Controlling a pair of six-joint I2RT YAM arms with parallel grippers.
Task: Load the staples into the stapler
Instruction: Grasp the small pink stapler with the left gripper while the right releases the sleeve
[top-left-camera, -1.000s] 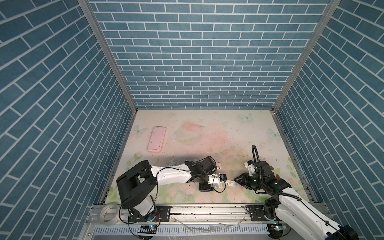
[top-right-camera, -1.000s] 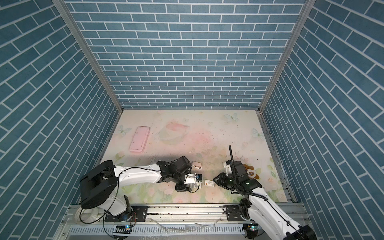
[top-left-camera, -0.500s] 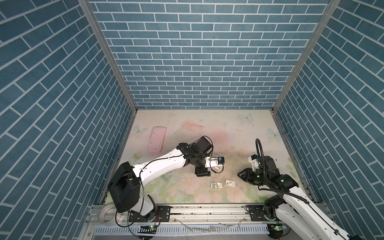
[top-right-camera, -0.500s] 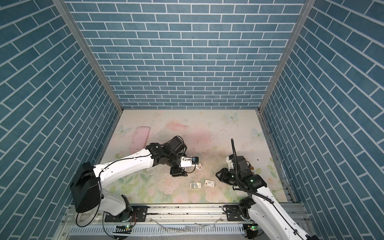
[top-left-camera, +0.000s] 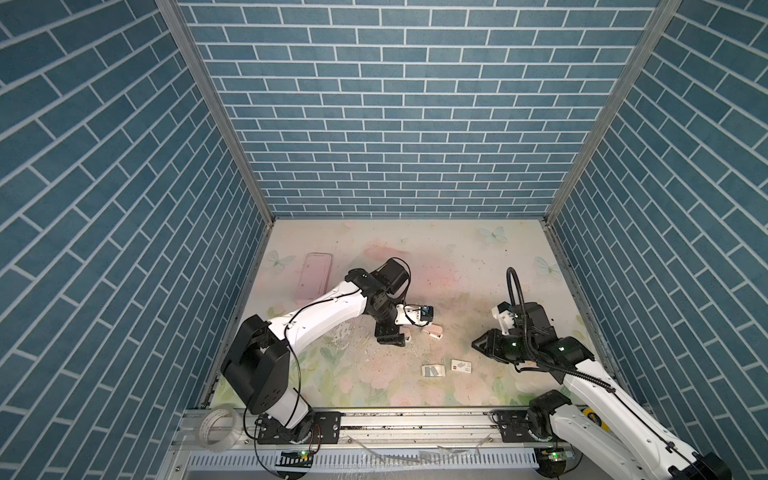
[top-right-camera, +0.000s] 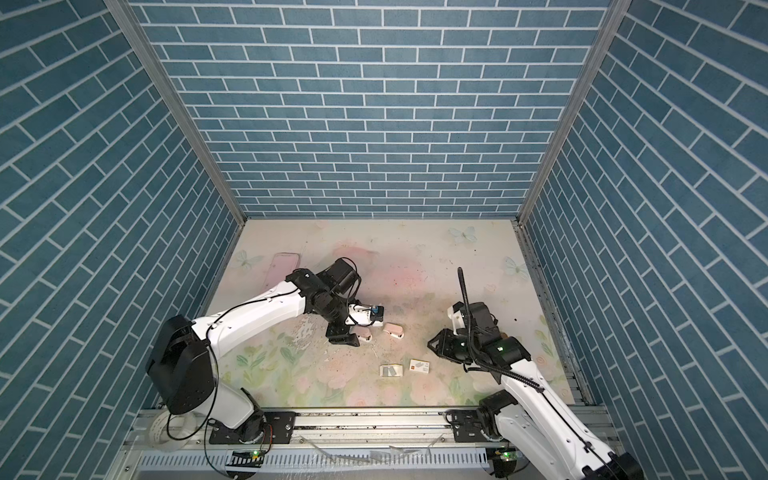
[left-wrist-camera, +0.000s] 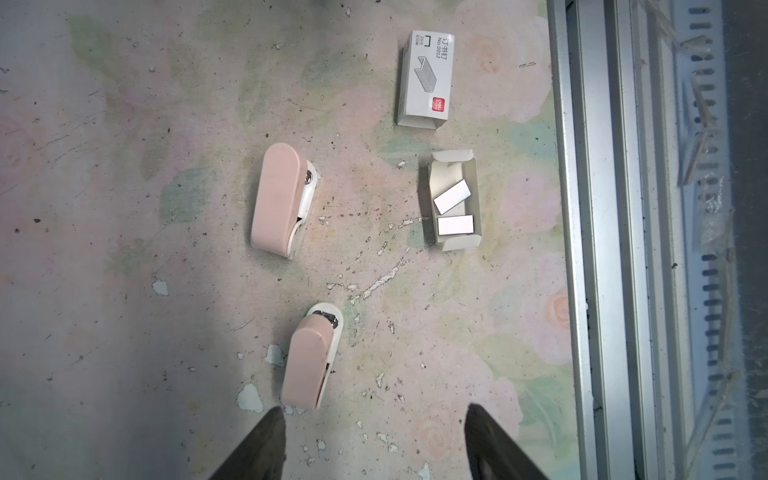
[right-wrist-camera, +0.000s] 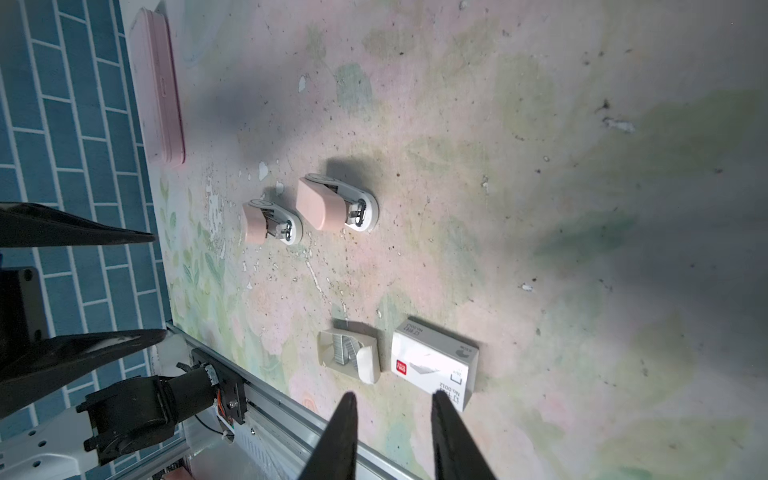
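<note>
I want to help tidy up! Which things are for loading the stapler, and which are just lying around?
For the job:
small pink stapler
bigger pink stapler
staples in their card tray

Just lying about:
white sleeve with red mark
pink case
tape roll

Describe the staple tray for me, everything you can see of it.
The tray is a small cream-white cardboard box, open on top, an end flap sticking up. It lies flat on the table, near the front rail, beside the white staple box but apart from it. Two short grey staple strips lie loose inside, one askew. Nothing grips it.
</note>
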